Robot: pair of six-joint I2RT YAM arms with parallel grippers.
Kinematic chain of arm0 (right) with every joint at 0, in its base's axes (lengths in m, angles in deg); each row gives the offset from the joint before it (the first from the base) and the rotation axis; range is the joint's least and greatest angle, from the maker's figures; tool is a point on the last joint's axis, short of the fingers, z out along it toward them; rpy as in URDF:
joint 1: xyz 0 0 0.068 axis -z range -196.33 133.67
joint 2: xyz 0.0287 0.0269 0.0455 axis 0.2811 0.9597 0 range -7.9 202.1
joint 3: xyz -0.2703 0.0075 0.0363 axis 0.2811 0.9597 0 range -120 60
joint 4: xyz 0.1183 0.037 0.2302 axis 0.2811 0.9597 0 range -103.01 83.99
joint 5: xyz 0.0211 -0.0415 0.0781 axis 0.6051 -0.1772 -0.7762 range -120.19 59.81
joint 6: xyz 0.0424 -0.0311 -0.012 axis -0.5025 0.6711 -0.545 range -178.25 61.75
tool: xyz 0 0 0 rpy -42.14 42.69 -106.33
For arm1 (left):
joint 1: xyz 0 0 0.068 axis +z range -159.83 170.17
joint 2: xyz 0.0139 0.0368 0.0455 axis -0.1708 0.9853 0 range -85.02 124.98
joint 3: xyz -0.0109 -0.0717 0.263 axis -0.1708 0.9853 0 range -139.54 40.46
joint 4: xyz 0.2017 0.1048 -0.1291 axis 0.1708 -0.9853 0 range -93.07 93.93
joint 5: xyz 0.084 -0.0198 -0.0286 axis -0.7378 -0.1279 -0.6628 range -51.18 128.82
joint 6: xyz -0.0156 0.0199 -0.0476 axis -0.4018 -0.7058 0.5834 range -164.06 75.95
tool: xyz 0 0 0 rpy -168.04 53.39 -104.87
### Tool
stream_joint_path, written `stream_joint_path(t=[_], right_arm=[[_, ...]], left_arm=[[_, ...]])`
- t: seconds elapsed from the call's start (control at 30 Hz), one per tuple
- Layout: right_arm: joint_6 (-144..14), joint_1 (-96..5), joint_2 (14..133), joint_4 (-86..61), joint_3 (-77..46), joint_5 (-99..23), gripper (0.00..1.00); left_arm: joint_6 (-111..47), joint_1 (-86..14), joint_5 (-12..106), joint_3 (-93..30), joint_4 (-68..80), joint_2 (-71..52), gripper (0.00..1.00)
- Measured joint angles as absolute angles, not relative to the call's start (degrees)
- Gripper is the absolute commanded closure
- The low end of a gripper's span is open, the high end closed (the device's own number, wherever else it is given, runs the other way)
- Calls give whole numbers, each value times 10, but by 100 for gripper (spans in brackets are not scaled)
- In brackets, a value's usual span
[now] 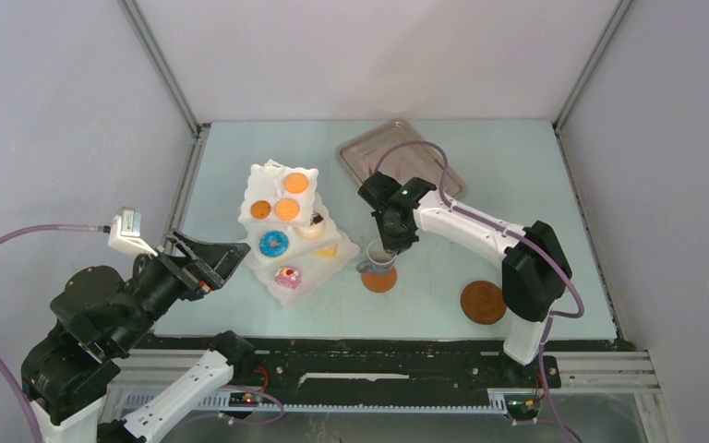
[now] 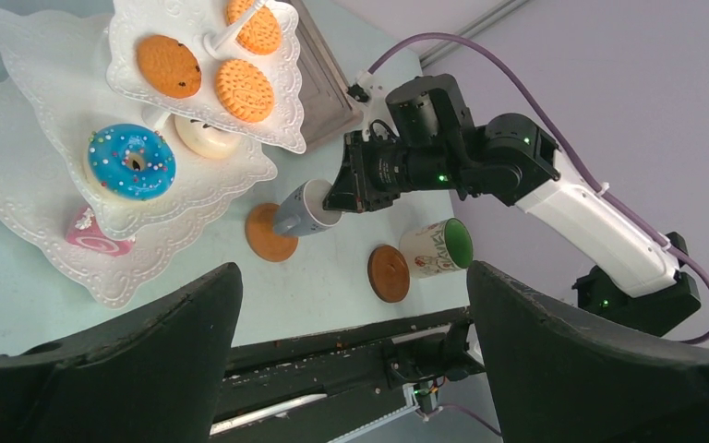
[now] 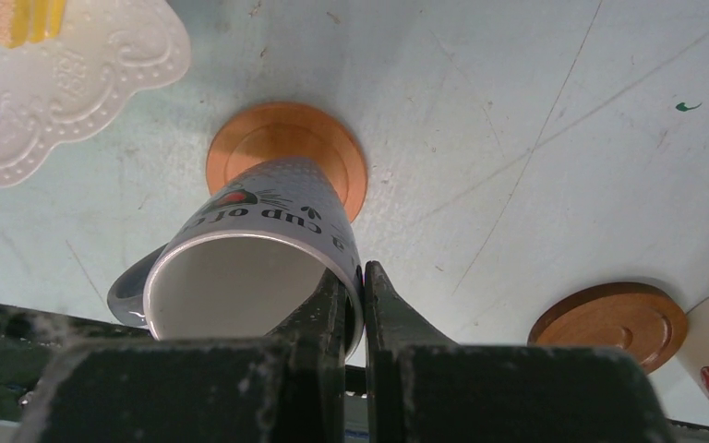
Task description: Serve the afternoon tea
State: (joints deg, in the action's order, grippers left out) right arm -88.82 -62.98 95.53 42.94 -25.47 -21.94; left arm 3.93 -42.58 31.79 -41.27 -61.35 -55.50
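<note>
Stand (image 2: 18, 41) stocked, the right gripper (image 3: 358, 286) clamps the tilted cup (image 3: 258, 221) over the coaster (image 3: 286, 138) beneath it; the mug (image 2: 436, 247) awaits its own.

The white three-tier scalloped stand (image 1: 286, 231) sits left of centre on the worktop (image 1: 517, 203), with round orange biscuits (image 1: 287, 209) on its top tier and a blue iced doughnut (image 1: 273, 244) one tier below. Behind it to the right lies the rectangular silver metal tray (image 1: 360, 148). Just right of the stand a small grey cup (image 2: 297, 212) tilts over a round brown coaster (image 1: 380, 280); a second brown coaster (image 1: 483, 302) lies further right, with a green-lined mug (image 2: 436, 249) beside it
</note>
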Motion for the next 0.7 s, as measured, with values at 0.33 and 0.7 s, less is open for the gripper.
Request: stream_joint_path(t=[0.33,0.7], right_arm=[[-888,-636,990,443,-268,-214,100],[-889,-657,1003,443,-272,-212,100]], left_arm=[[37,-426,318,-413,-613,-555,2],[35,-426,318,-413,-614,-552,2]])
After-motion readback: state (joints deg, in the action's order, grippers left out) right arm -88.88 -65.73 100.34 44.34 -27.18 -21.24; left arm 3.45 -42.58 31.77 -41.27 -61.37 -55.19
